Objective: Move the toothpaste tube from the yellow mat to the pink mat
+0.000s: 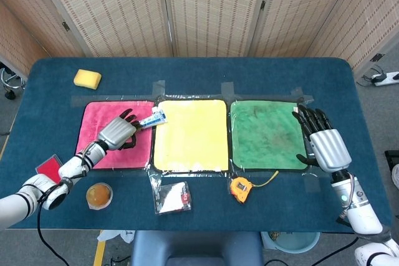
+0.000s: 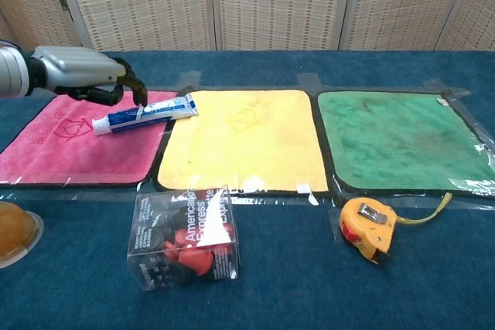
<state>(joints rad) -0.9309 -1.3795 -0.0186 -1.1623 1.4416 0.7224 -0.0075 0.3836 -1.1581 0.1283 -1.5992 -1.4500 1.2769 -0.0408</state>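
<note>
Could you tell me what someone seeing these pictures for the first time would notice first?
Probably the three bright mats taped side by side on the dark blue table: pink mat, yellow mat and green mat. Next, the toothpaste tube lying across the pink mat's right edge, its flat end reaching the yellow mat, with the left hand open just above it. The right hand waits beside the green mat.
</note>
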